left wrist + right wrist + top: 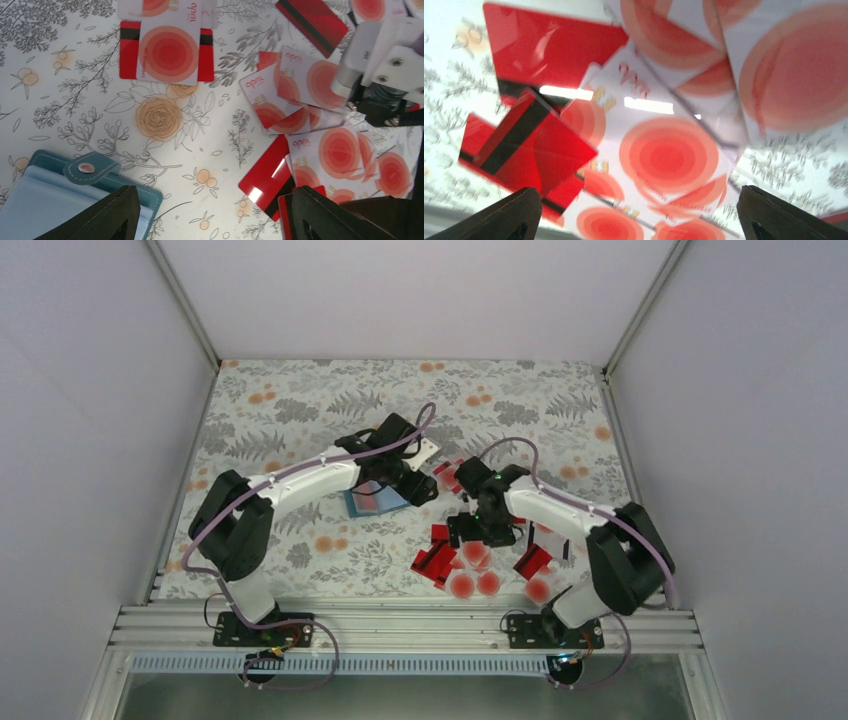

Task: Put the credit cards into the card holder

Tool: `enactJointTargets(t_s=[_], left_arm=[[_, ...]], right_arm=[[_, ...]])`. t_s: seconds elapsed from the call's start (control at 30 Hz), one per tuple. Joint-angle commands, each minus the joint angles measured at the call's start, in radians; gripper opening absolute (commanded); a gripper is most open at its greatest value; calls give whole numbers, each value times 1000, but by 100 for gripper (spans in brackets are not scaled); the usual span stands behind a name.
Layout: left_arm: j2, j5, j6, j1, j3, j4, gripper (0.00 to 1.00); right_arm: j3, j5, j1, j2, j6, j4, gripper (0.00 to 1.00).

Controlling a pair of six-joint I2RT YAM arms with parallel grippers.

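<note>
top external: floral tablecloth [300,410], white walls [90,390]

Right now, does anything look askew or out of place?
The cards lie scattered and overlapping at all angles, some face up, some stripe up. The holder lies open beside them. No damage visible.

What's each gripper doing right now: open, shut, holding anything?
Left gripper: open, holding nothing, by the card holder.
Right gripper: open, holding nothing, above the credit cards.
</note>
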Motion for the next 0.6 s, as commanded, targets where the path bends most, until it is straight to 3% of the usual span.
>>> enactJointTargets(t_s=[0.0, 0.23, 0.57], left_arm=[[-52, 78, 1, -23, -7, 26, 76], [2, 233, 22, -119, -6, 46, 72], [128, 418, 82, -228, 62, 4, 61]], right_arm=[[-98, -127, -12, -135, 108, -5, 99], [-267, -318, -185, -325, 153, -8, 99], [-427, -446, -200, -406, 247, 25, 99]])
